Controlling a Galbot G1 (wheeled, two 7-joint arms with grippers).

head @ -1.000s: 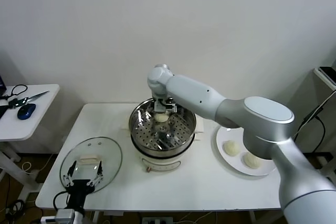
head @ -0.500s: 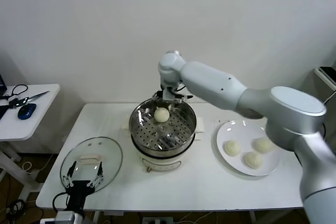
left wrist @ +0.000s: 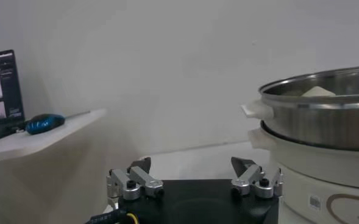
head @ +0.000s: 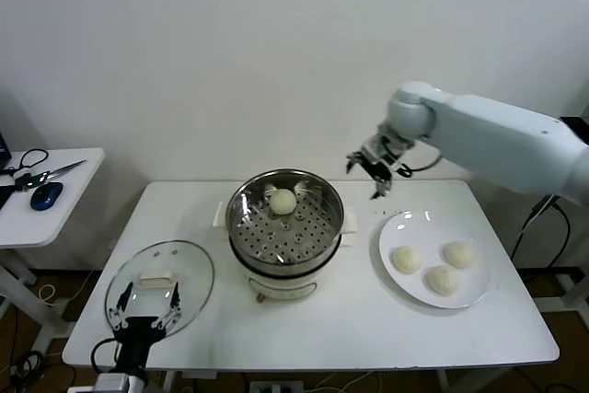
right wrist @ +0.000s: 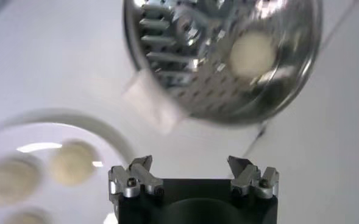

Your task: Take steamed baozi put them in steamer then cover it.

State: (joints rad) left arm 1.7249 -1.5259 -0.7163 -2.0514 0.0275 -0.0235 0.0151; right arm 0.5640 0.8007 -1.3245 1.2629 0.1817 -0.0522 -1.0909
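Observation:
One baozi (head: 282, 201) lies on the perforated tray at the back of the steel steamer (head: 324, 225) in mid-table; it also shows in the right wrist view as a pale baozi (right wrist: 250, 53) in the steamer (right wrist: 185, 55). Three more baozi (head: 406, 260) (head: 457, 253) (head: 443, 279) rest on a white plate (head: 398, 227) at the right. My right gripper (head: 375, 169) hangs open and empty in the air between steamer and plate. The glass cover (head: 189, 269) lies flat at the front left. My left gripper (head: 147, 309) is parked open over the cover's near edge.
A small side table (head: 51, 213) at the far left carries scissors (head: 41, 175) and a blue mouse (head: 45, 194). Bare white tabletop (head: 350, 329) runs along the front edge. A wall stands close behind the table.
My right gripper has left the baozi in the steamer, risen, and swung right to the space beside the plate. The left arm has not moved.

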